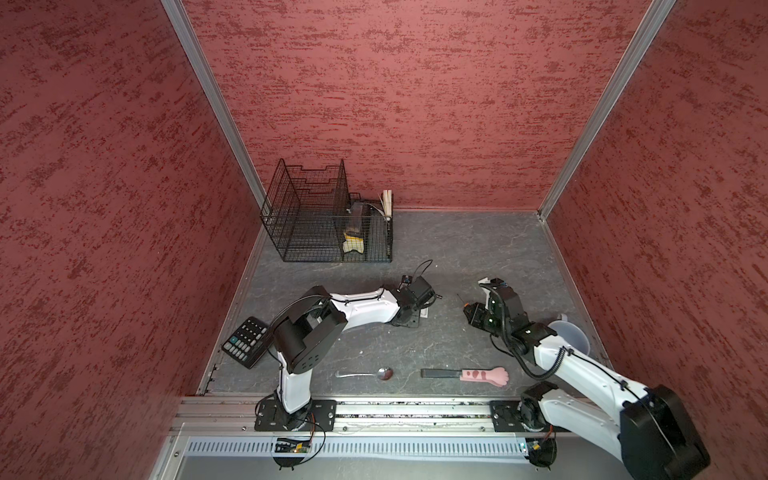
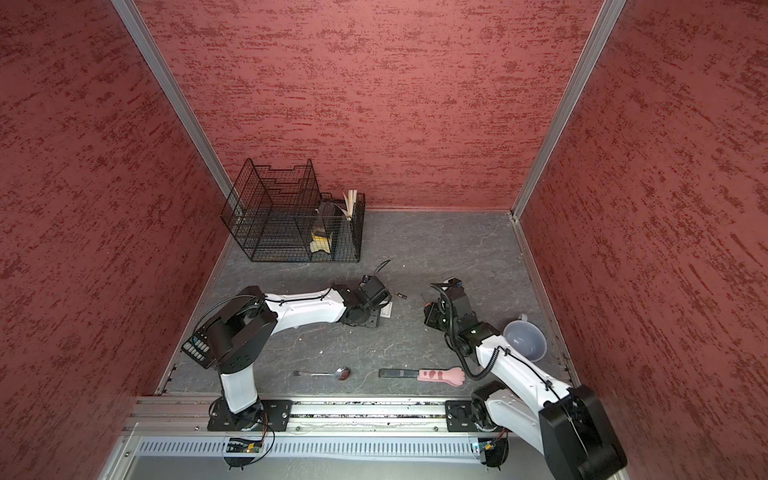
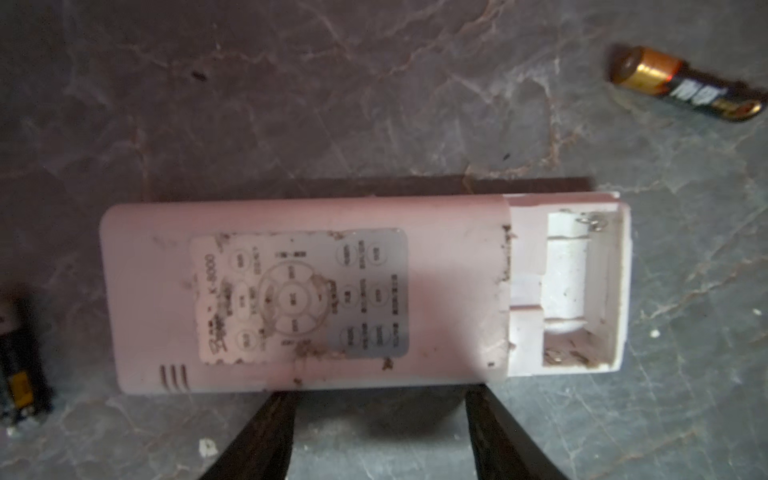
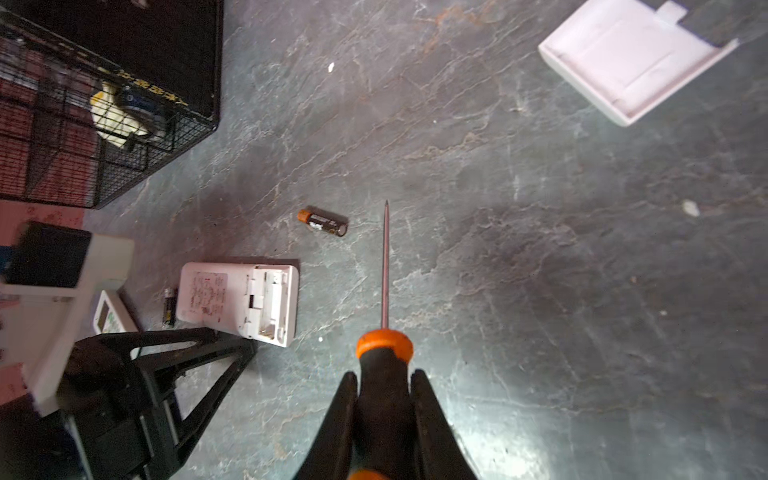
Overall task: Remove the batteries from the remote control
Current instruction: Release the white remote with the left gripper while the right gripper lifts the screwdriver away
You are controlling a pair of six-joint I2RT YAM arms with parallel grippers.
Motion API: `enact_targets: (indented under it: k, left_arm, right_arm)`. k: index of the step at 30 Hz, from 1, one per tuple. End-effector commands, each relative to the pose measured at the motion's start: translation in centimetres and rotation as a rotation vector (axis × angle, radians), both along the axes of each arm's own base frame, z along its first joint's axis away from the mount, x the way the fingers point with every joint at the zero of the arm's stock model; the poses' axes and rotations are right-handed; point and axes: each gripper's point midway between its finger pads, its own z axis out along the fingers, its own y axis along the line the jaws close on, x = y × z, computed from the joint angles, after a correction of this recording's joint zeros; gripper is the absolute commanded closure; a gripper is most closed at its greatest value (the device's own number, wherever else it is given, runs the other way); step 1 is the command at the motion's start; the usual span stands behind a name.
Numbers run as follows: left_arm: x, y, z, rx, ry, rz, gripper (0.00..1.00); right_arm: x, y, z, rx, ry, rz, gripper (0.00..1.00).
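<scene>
Left gripper (image 3: pixel 380 399) spread wide, empty, tips at white rectangular plastic remote control (image 3: pixel 449 291). Its battery bay (image 3: pixel 565 286) looks empty, and black-and-copper batteries (image 3: pixel 685 89) lie loose on grey marbled table (image 3: pixel 374 104) either side. Right gripper (image 4: pixel 384 376) clamped on orange-and-black-handled screwdriver (image 4: pixel 384 345); a careless swing could roll one away.

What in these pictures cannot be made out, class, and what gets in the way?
- White plastic remote control: both top views, mostly under the left arm.
- Its grey printed label: left wrist view, too blurred to read.
- Black-and-gold battery at its vented end: left wrist view, cut off by the edge, blurred.
</scene>
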Motion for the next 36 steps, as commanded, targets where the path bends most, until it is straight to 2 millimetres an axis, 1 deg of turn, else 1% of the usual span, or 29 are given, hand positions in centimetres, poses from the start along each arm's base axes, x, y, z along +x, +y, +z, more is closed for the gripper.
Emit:
enact_targets:
  k: [1, 6, 11, 14, 16, 20, 25, 31, 34, 36]
  left_arm:
    - [1.0, -0.3, -1.0, 0.008, 0.002, -0.028, 0.36]
    - [2.3, -0.9, -0.5, -0.012, -0.01, -0.024, 0.35]
    - [1.9, -0.9, 0.3, -0.031, -0.001, -0.017, 0.31]
    - [1.1, -0.4, 0.9, -0.039, 0.011, -0.008, 0.29]
    - [0.5, 0.0, 1.5, -0.047, 0.017, 0.0, 0.28]
    - [-0.7, 0.8, 2.4, -0.06, 0.036, 0.018, 0.27]
    - [-1.9, 2.4, 3.8, -0.062, 0.042, 0.055, 0.26]
    - [-2.7, 4.8, 6.7, -0.061, 0.019, 0.114, 0.24]
    - [-3.0, 6.9, 8.3, -0.048, 0.009, 0.168, 0.22]
    - [-3.3, 8.9, 8.9, -0.033, 0.016, 0.223, 0.21]
  right_arm:
    - [2.3, -0.4, 0.6, 0.026, -0.08, -0.054, 1.0]
    - [3.3, -0.3, -0.9, 0.052, -0.071, -0.049, 1.0]
    - [2.8, -0.3, -2.6, 0.05, -0.041, -0.041, 0.99]
    - [2.2, -0.5, -3.3, 0.037, -0.021, -0.037, 0.9]
    - [1.8, -0.7, -3.5, 0.026, -0.012, -0.037, 0.82]
    - [1.2, -1.1, -3.6, 0.002, -0.005, -0.031, 0.72]
    - [0.7, -1.2, -3.8, -0.014, 0.005, -0.017, 0.66]
    - [0.7, -1.2, -4.2, -0.017, 0.024, -0.015, 0.62]
    - [0.9, -1.1, -3.8, -0.017, 0.012, -0.008, 0.61]
    - [1.0, -1.1, -3.5, -0.019, 0.003, -0.006, 0.6]
